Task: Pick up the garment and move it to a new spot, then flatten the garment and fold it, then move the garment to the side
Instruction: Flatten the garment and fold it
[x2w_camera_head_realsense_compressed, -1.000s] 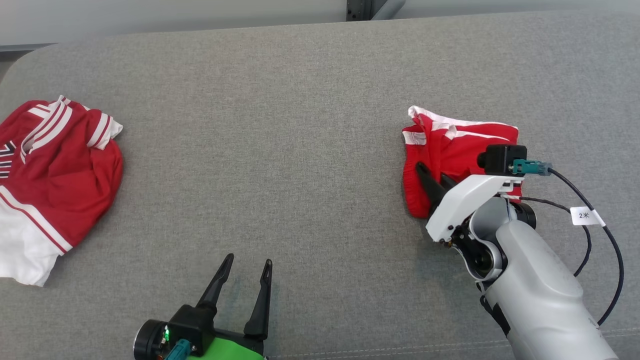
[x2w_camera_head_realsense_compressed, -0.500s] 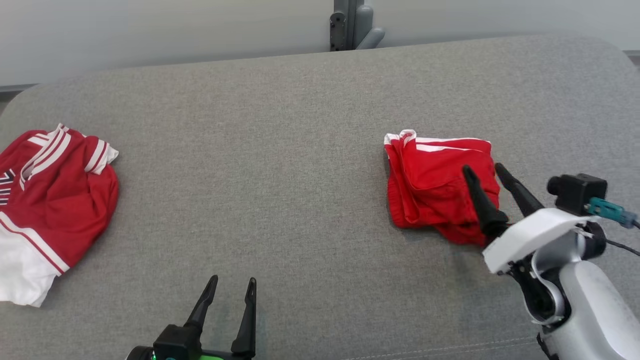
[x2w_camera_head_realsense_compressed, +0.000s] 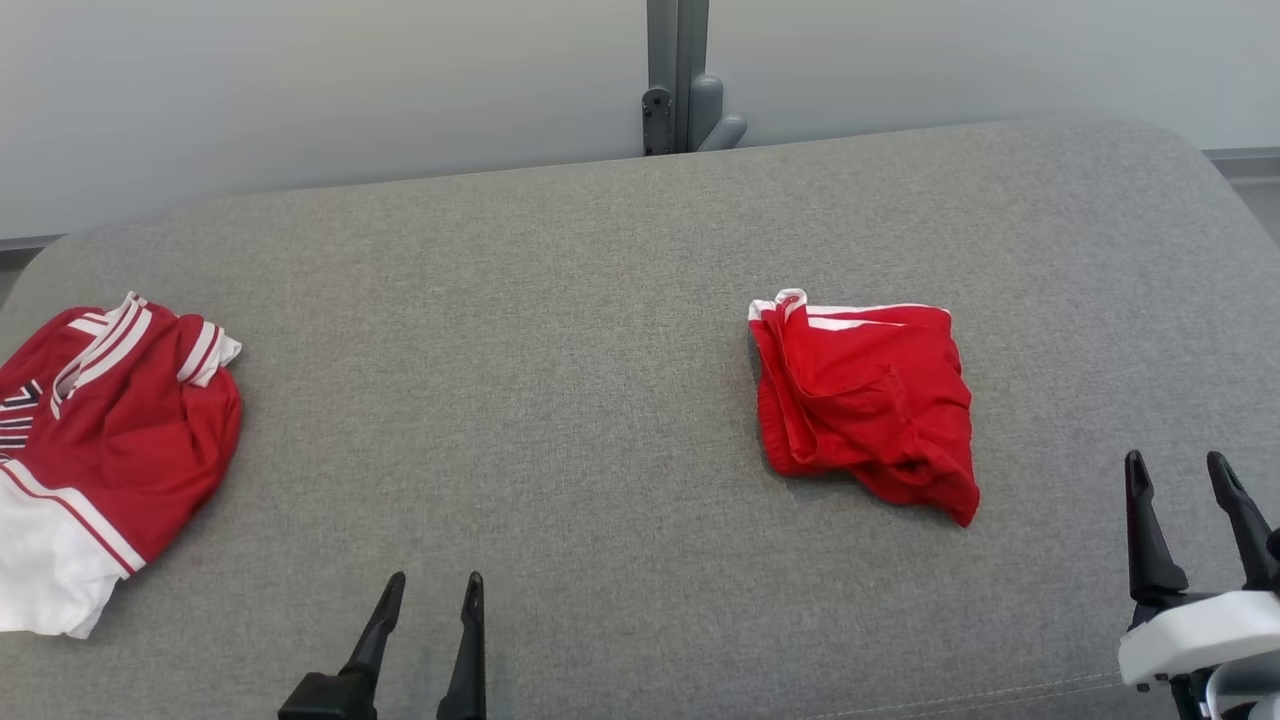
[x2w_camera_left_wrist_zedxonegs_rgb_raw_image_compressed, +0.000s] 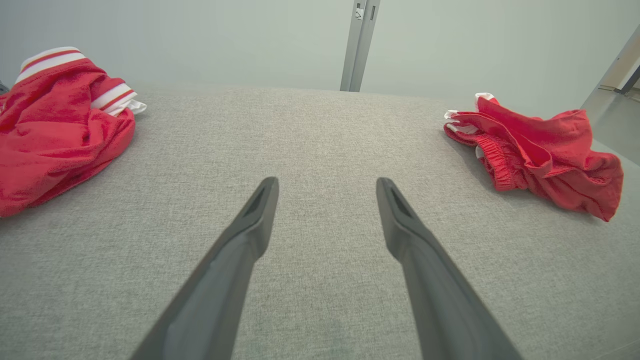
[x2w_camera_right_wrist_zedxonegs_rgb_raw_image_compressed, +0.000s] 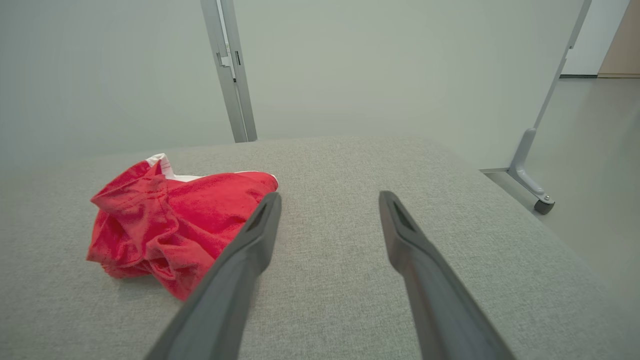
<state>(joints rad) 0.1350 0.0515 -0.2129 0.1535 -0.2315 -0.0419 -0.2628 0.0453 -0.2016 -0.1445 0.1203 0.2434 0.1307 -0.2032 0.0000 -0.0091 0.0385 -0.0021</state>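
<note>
Head view: folded red garment (x2w_camera_head_realsense_compressed: 865, 400) at 3 o'clock; R gripper (x2w_camera_head_realsense_compressed: 1176, 462) at 5, L gripper (x2w_camera_head_realsense_compressed: 435, 578) at 7, both spread, empty.

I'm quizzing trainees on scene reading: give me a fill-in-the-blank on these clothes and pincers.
1. The left pincer and the right pincer both stand ___ and empty.
2. The folded red shorts lie on the ___ side of the grey cushion.
3. Besides red, the jersey is mostly ___.
Missing words: open; right; white.
</note>
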